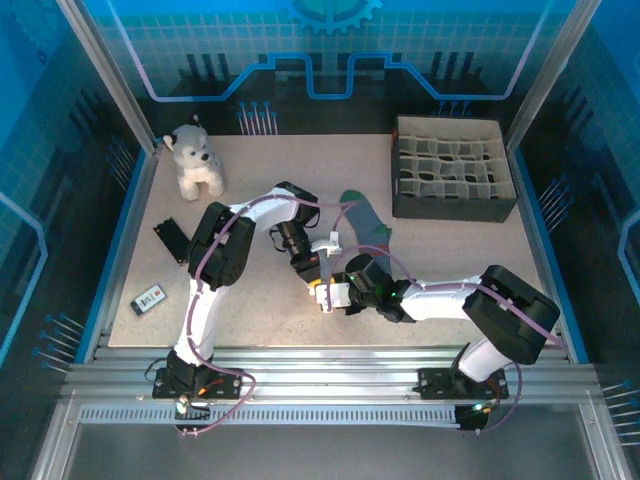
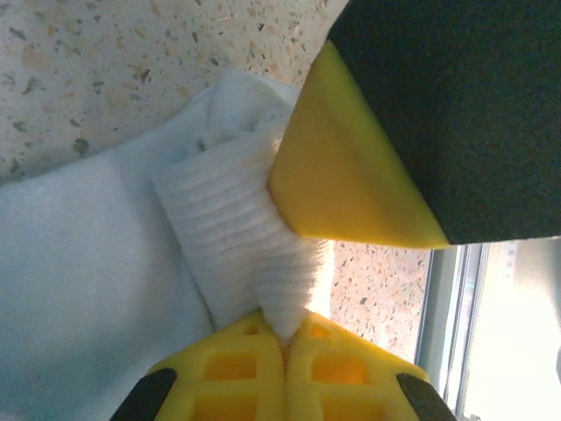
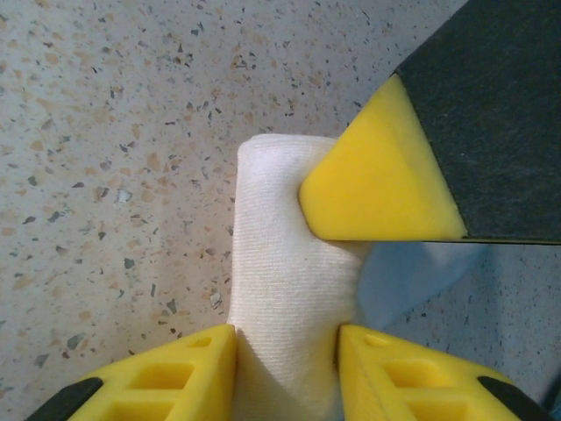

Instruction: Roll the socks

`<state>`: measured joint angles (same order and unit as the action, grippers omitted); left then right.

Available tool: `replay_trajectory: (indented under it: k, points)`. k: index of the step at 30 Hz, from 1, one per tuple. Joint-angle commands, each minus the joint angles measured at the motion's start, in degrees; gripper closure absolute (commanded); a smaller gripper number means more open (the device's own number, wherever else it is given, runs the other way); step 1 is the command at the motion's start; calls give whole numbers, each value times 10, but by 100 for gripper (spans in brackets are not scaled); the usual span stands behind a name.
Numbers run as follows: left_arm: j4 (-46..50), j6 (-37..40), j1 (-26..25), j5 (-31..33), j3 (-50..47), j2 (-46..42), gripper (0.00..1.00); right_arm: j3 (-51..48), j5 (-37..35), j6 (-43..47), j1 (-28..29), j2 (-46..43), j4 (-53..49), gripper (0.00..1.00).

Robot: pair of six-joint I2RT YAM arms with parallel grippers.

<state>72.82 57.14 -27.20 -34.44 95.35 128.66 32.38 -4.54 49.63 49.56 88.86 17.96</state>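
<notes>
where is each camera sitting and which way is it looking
top external: above and behind the arm bases, looking down on the table; both arms show.
left wrist: on the left arm, looking along the left tool at the white sock it pinches; its yellow fingers show.
right wrist: on the right arm, looking down the right tool, whose fingers grip the folded sock.
shared: both wrist views catch the white sock and the other tool's yellow fingertip.

Bunched white sock (image 3: 289, 281) beside teal sock (image 1: 365, 222)
</notes>
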Motion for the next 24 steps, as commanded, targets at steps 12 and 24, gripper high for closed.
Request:
replay_trajectory:
  k: [12,24]
  points:
    - [0,0,11,-33,-10,-12,100,38,22,20,8,9,-65,100]
    - [-182,-153,37,-45,-133,-146,83,146,87,-60,0,-1,-355,100]
